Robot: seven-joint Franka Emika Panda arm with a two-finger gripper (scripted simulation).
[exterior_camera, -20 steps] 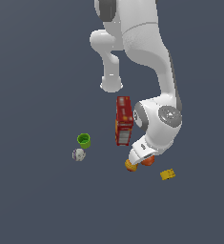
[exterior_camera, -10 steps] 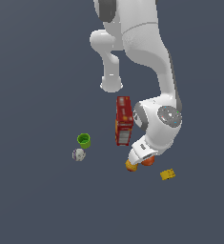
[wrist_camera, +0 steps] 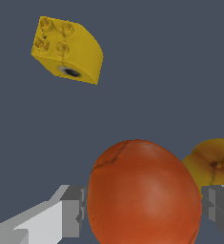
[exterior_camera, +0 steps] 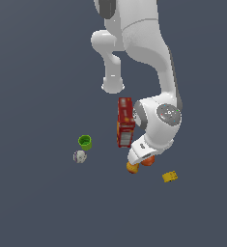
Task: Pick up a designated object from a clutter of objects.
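1. The orange sphere has shifted slightly with the wrist since the earlier exterior pictures; the arm sits in nearly the same low pose, its wrist down over the fruit.
2. The orange sphere (wrist_camera: 144,193) fills the near part of the wrist view, lying between the two grey fingers (wrist_camera: 73,209) of the gripper (wrist_camera: 147,209).
3. One finger stands just beside the sphere's flank; the other stands right against its other flank, so the jaws hold the sphere between them.
4. In the exterior view the sphere (exterior_camera: 148,161) peeks out under the white wrist, held in the gripper and moving with it.
5. The yellow-red fruit (wrist_camera: 213,164) lies close against the sphere, on its far side from the brick; in the exterior view it (exterior_camera: 132,167) shows just to the exterior view's left of the sphere.
6. The yellow toy brick (wrist_camera: 66,49), studs on one face, lies tilted and well apart from the sphere; in the exterior view it (exterior_camera: 170,176) sits to the exterior view's right of the wrist.
7. The red box (exterior_camera: 125,121) lies flat beside the arm's lower link.
8. The green cup (exterior_camera: 85,142) stands upright, with the white-grey ball (exterior_camera: 79,156) just beside it, both well apart from the gripper.
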